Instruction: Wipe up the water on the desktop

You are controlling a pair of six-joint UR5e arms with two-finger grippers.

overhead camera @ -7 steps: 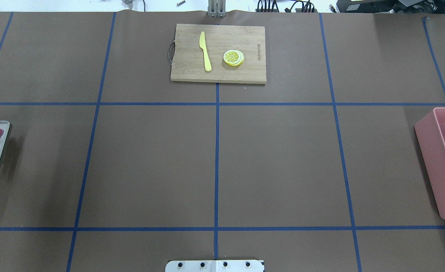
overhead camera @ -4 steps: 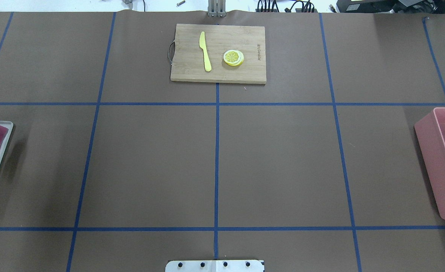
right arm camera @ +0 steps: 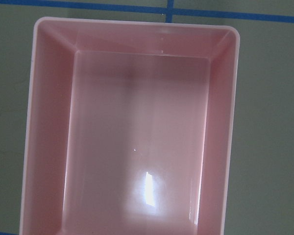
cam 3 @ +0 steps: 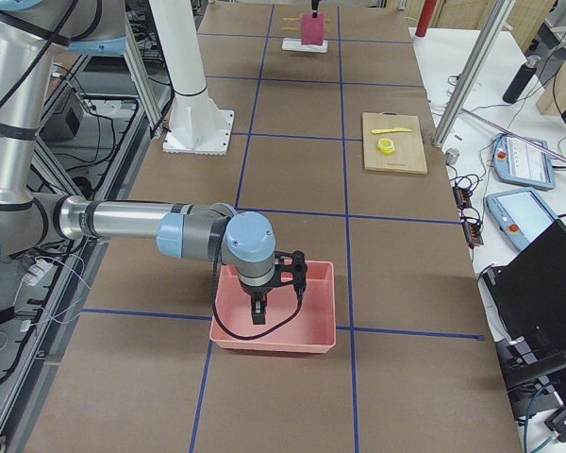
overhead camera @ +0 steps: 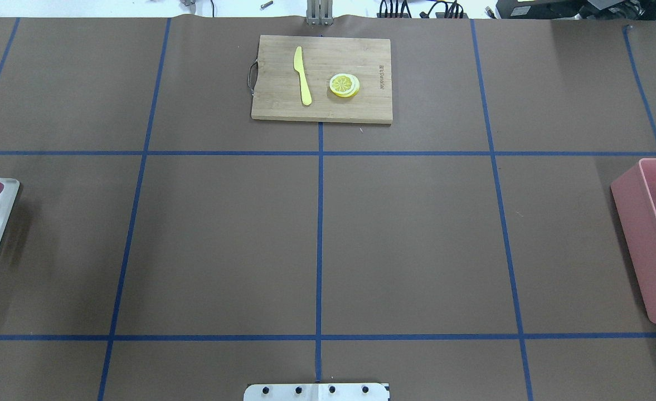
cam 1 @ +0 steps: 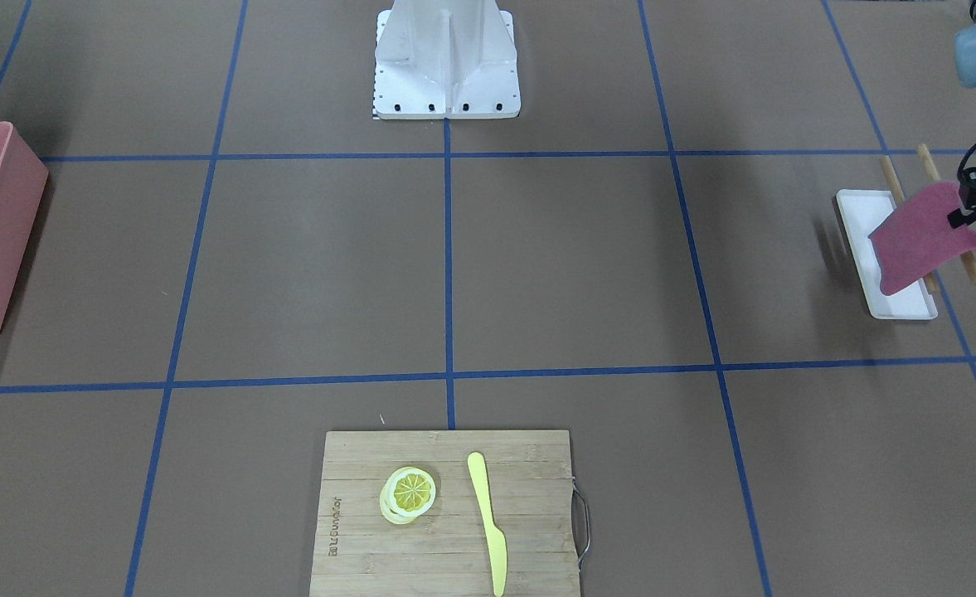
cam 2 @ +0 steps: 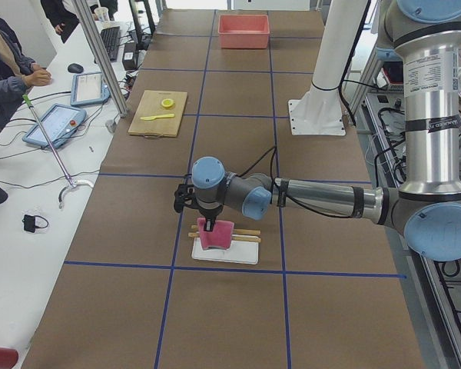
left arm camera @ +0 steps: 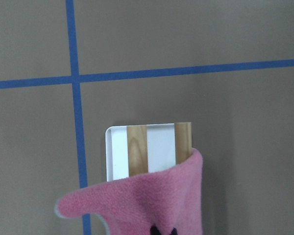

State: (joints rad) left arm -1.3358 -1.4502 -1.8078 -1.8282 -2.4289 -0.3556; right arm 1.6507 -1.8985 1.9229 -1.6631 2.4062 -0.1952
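Note:
The desktop (overhead camera: 417, 239) is a matte brown surface with blue tape lines; I can make out no water on it. My left gripper (cam 1: 970, 207) is shut on a pink cloth (cam 1: 919, 236) and holds it hanging just above a white tray (cam 1: 857, 220) at the robot's far left. The cloth fills the bottom of the left wrist view (left arm camera: 152, 205), over the tray (left arm camera: 116, 152). My right gripper (cam 3: 257, 316) hangs over the pink bin (cam 3: 274, 340). It shows only in the exterior right view, so I cannot tell whether it is open or shut.
Two wooden sticks (left arm camera: 137, 149) lie on the tray. A bamboo cutting board (overhead camera: 375, 106) with a yellow knife (overhead camera: 303, 75) and lemon slices (overhead camera: 344, 85) sits at the far centre. The pink bin (overhead camera: 640, 234) stands at the right edge, empty in the right wrist view (right arm camera: 49, 122).
In the overhead view the pink cloth has drawn back towards the left edge and uncovers more of the white tray. The tray's edge has shifted slightly right.

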